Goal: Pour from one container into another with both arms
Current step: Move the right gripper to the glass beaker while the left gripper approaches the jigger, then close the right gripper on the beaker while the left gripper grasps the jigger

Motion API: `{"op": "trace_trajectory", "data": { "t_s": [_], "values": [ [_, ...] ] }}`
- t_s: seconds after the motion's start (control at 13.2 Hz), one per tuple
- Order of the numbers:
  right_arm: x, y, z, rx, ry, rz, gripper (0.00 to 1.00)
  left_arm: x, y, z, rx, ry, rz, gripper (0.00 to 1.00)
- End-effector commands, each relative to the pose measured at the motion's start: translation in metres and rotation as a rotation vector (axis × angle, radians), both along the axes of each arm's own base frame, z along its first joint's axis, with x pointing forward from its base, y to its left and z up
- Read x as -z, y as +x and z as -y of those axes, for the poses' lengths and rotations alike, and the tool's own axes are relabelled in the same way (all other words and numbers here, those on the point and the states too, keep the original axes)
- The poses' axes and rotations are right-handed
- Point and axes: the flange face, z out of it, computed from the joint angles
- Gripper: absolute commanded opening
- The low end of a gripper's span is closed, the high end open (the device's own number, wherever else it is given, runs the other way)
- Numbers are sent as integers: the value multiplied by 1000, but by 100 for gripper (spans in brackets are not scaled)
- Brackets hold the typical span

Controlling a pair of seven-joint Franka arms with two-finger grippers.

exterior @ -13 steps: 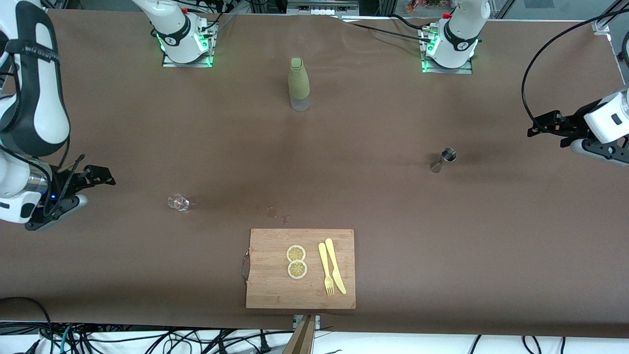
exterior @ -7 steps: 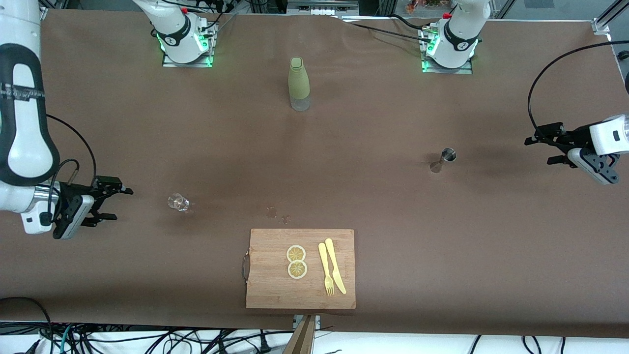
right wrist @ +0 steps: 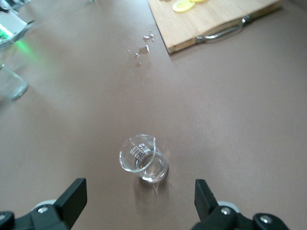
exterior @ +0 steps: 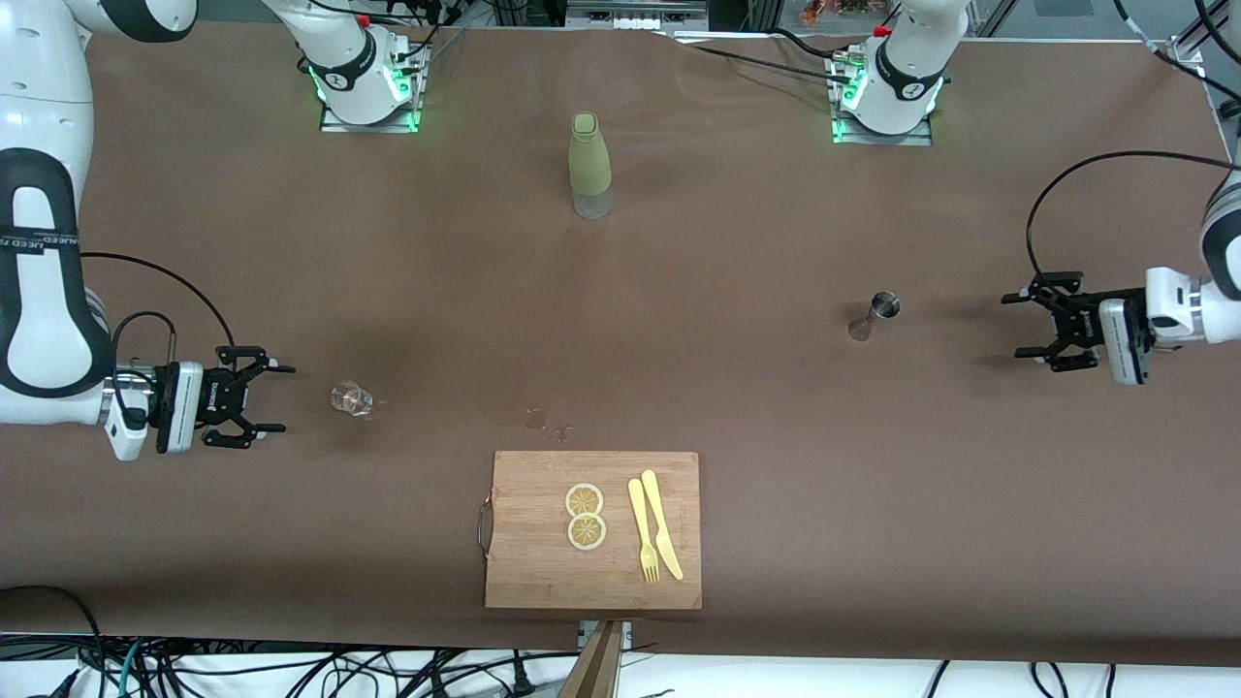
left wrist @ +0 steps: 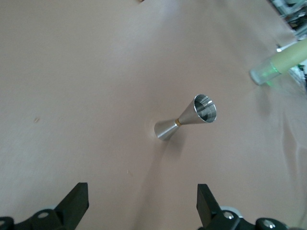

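Note:
A small clear glass beaker point(exterior: 351, 397) stands on the brown table toward the right arm's end. My right gripper point(exterior: 281, 397) is higher than it, a short gap away, open and empty. In the right wrist view the beaker point(right wrist: 143, 159) stands ahead of the spread fingers point(right wrist: 74, 196), clear of them. A steel hourglass-shaped jigger point(exterior: 877, 315) stands toward the left arm's end. My left gripper point(exterior: 1014, 326) points at it from a wider gap, open and empty. The left wrist view shows the jigger point(left wrist: 184, 122) well ahead of that gripper point(left wrist: 141, 206).
A green bottle point(exterior: 588, 165) stands mid-table, farther from the front camera. A wooden cutting board point(exterior: 528, 572) with two lemon slices point(exterior: 585, 516), a yellow fork and a knife point(exterior: 661, 536) lies near the front edge. Small wet spots point(exterior: 543, 420) mark the table beside the board.
Both arms have swung in from the table's ends. The right gripper has come close to the beaker and the left gripper has moved toward the jigger. Both now point at a slant down toward them.

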Motion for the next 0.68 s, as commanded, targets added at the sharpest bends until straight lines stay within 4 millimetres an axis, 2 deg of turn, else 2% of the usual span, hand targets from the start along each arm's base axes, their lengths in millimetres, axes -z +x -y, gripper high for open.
{"op": "trace_trajectory", "data": {
  "t_s": [0.0,0.15,0.3,0.38,0.6],
  "values": [
    [36,-6,3,-44,132,94,100,39,9,8,95,-160,139,100],
    [71,-13,1,-44,234,148,100,73,4,19,175,-284,273,100],
    [89,-15,-4,-27,287,172,100,106,-2,35,242,-389,378,100],
    [93,-15,-7,-18,302,174,100,115,-4,42,263,-435,424,100],
    [102,-18,-14,-27,338,182,100,143,-11,87,326,-582,473,100]
  ]
}}
